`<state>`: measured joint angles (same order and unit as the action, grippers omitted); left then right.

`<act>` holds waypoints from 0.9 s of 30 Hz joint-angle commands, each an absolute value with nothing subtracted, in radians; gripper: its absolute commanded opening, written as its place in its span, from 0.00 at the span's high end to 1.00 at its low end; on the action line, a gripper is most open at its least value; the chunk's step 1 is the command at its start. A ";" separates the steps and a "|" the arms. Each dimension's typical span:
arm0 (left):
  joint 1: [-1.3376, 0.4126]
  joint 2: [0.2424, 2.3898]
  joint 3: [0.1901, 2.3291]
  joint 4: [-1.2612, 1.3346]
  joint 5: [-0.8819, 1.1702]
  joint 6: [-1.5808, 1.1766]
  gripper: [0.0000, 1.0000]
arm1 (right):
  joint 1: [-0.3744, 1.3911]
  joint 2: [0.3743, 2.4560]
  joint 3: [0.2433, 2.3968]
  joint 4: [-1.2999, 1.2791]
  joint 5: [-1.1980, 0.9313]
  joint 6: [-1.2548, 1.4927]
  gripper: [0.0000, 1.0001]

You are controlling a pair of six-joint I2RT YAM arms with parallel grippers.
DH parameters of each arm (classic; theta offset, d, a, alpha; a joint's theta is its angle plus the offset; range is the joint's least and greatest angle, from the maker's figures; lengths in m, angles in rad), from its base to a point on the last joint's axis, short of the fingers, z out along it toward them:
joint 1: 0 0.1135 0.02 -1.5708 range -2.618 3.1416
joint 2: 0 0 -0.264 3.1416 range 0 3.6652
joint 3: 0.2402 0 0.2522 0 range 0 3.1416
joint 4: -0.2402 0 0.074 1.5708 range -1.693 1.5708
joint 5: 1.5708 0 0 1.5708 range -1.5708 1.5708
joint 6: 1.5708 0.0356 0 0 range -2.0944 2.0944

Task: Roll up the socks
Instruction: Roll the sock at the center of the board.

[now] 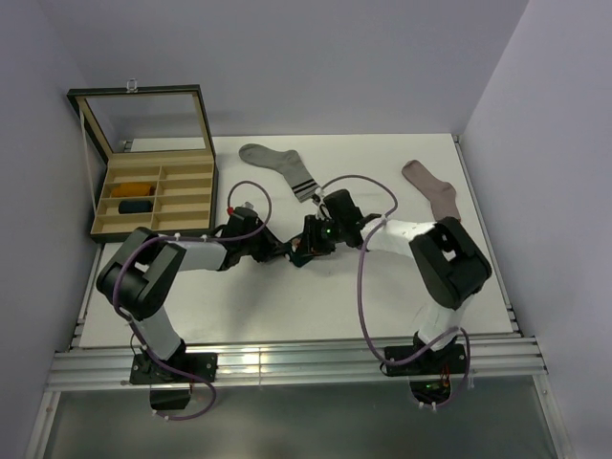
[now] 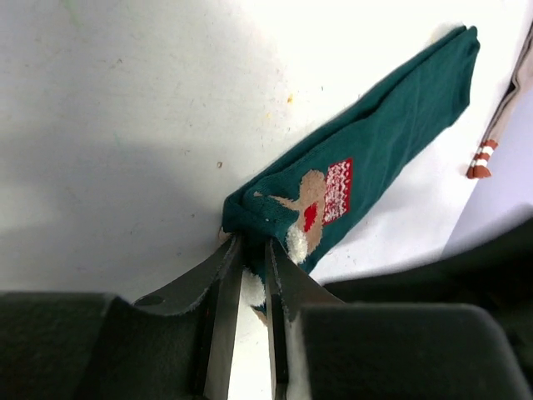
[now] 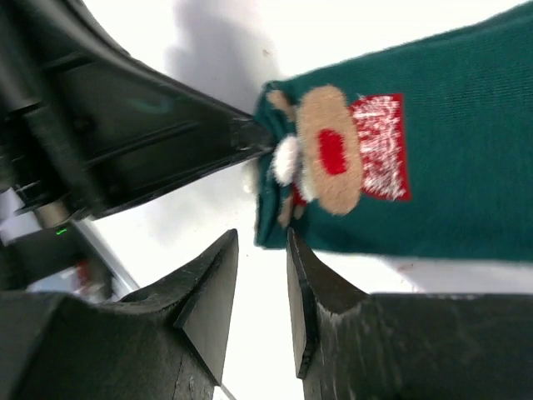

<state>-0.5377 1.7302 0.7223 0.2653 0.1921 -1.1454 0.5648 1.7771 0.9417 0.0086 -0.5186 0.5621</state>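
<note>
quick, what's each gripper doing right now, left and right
left gripper: closed, pinching one end of the dark teal sock
right gripper: partly open, nothing between its jaws, right beside that sock

A robot lab's test cell: white tabletop boxed in by plain lilac walls, with cabled left arm and right arm bolted to an aluminium rail at six o'clock.

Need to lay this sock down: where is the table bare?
Bare: near strip of table between the arm bases; far edge between grey sock and pinkish sock. Crowded: centre, where left tool and right tool meet at the teal sock.
</note>
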 commanded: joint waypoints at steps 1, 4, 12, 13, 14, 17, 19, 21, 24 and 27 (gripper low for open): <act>-0.548 1.767 0.738 0.129 0.098 -1.111 0.76 | 0.629 1.645 0.933 -0.060 -0.271 0.471 0.62; -0.552 1.772 0.756 0.114 0.095 -1.104 0.77 | 0.699 1.585 0.936 -0.055 -0.168 0.396 0.63; -0.557 1.776 0.778 0.103 0.098 -1.097 0.77 | 0.761 1.644 0.934 0.039 -0.113 0.368 0.80; -0.557 1.776 0.778 0.103 0.100 -1.098 0.77 | 0.759 1.655 0.925 0.051 -0.127 0.379 0.81; -0.558 1.776 0.778 0.101 0.098 -1.097 0.77 | 0.747 1.679 0.920 0.076 -0.138 0.386 0.83; -0.558 1.772 0.781 0.097 0.097 -1.092 0.77 | 0.706 1.712 0.881 0.133 -0.172 0.420 0.86; -0.560 1.769 0.782 0.091 0.092 -1.092 0.77 | 0.675 1.729 0.861 0.143 -0.207 0.436 0.87; -0.560 1.767 0.785 0.087 0.091 -1.091 0.77 | 0.643 1.750 0.847 0.140 -0.216 0.442 0.87; -0.561 1.766 0.795 0.081 0.091 -1.088 0.77 | 0.624 1.775 0.848 0.117 -0.235 0.442 0.88; -0.563 1.767 0.808 0.063 0.083 -1.083 0.77 | 0.623 1.764 0.844 0.118 -0.274 0.442 0.88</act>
<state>-0.5579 1.7405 0.7933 0.1558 0.1452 -1.1282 0.6277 1.7550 0.8551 0.1135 -0.2569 0.4480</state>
